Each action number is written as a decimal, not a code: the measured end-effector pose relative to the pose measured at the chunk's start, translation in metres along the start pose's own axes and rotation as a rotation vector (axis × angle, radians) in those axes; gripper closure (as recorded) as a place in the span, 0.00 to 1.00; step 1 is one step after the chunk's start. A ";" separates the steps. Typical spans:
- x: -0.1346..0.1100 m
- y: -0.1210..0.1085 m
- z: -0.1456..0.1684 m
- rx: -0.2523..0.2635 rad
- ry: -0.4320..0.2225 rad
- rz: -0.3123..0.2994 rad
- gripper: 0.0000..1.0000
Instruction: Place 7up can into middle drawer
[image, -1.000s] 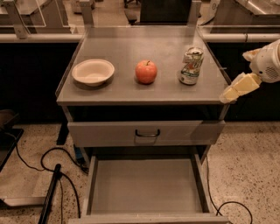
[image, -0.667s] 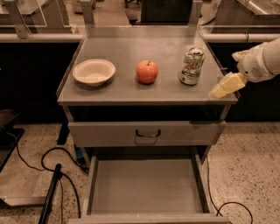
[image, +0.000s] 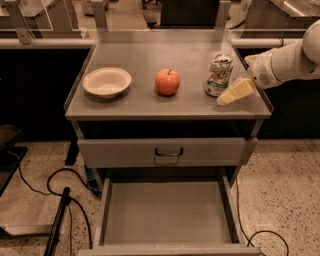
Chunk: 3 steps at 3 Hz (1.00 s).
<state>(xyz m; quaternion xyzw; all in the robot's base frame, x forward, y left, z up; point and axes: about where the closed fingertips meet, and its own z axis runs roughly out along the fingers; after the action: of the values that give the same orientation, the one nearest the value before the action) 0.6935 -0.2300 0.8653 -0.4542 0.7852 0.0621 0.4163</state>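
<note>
The 7up can (image: 219, 75) stands upright on the right side of the grey cabinet top (image: 150, 55). It is white-silver with a green band and looks slightly dented. My gripper (image: 234, 92) comes in from the right on a white arm. Its cream tip sits just right of the can's base, low over the cabinet top, very near the can. The middle drawer (image: 167, 210) is pulled out at the bottom of the cabinet. Its wide grey floor is bare.
A red apple (image: 167, 82) sits left of the can and a white bowl (image: 106, 81) further left. A shut drawer front with a small black handle (image: 168, 151) lies above the open drawer. Black cables (image: 60, 185) lie on the floor at the left.
My gripper has moved left, from beyond the cabinet's right edge to just beside the can's base. The can, apple and bowl have not moved.
</note>
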 end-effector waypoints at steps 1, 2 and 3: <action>0.000 -0.001 0.005 0.032 -0.034 0.020 0.00; -0.009 -0.013 0.010 0.071 -0.069 0.020 0.00; -0.054 -0.040 0.005 0.127 -0.117 -0.039 0.00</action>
<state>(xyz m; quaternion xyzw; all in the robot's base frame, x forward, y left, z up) 0.7407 -0.2152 0.9114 -0.4375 0.7529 0.0308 0.4907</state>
